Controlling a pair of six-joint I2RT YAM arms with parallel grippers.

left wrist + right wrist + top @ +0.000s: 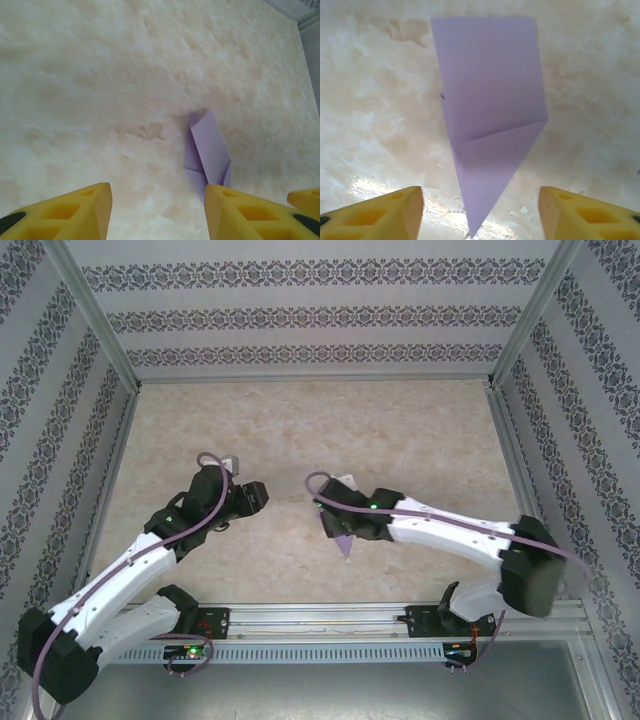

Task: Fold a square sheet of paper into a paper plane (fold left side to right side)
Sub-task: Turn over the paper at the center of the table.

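Note:
The square sheet of paper is folded into a slim lavender paper plane (343,542) lying flat on the marbled table (300,430), just under my right arm's wrist. In the right wrist view the paper plane (490,120) lies with its point towards the camera, midway between the yellow fingers. My right gripper (480,205) is open above it, and its fingers do not touch the paper. My right gripper (338,525) hovers over the plane. My left gripper (258,496) is open to the left of it, with bare table between the fingers of my left gripper (157,202). The paper plane (207,145) lies beyond the right finger.
Patterned walls with metal corner posts (100,330) close in the table on three sides. A metal rail (320,618) runs along the near edge between the arm bases. Another yellow fingertip (305,197) shows at the lower right of the left wrist view.

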